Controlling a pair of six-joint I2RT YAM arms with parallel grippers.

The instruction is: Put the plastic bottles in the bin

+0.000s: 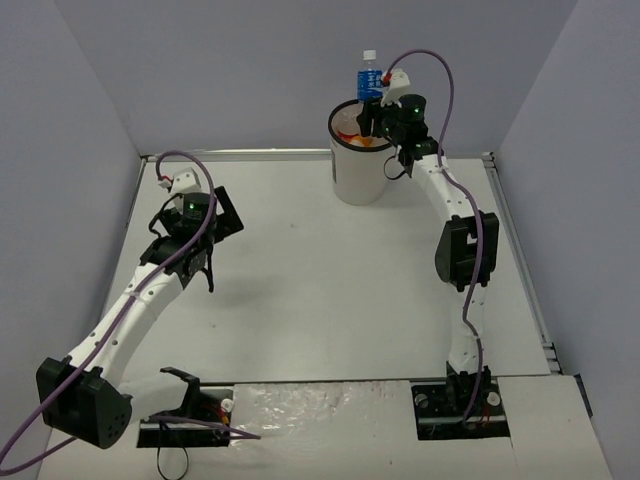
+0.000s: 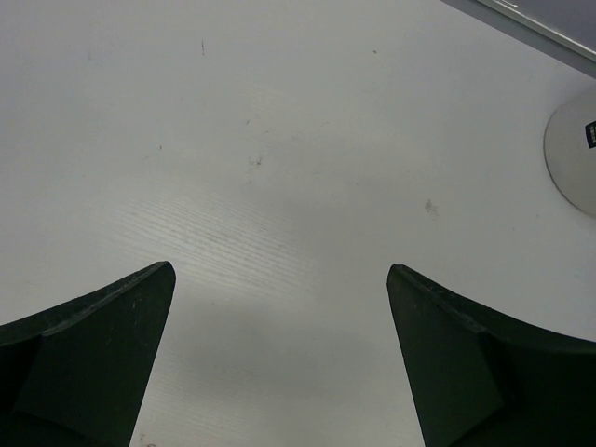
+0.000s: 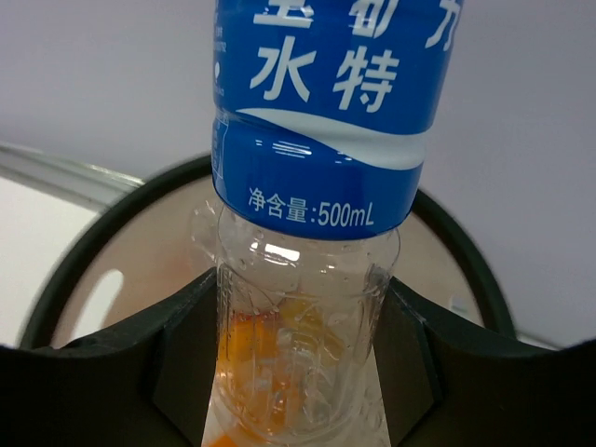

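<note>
- The right pincer [image 3: 298, 349] clamps the blue-label bottle [image 3: 326, 112] upright over the bin [image 1: 358, 180], at one o'clock on the tabletop [image 1: 320, 270].
- The left pincer [image 2: 279, 284] gapes wide above the tabletop at nine o'clock.

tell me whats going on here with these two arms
The right gripper is clamped on the clear lower body of the blue-label bottle, holding it upright over the open mouth of the white bin at the back of the table. Something orange lies inside the bin. The left gripper is open and empty, hanging over bare table on the left side.
</note>
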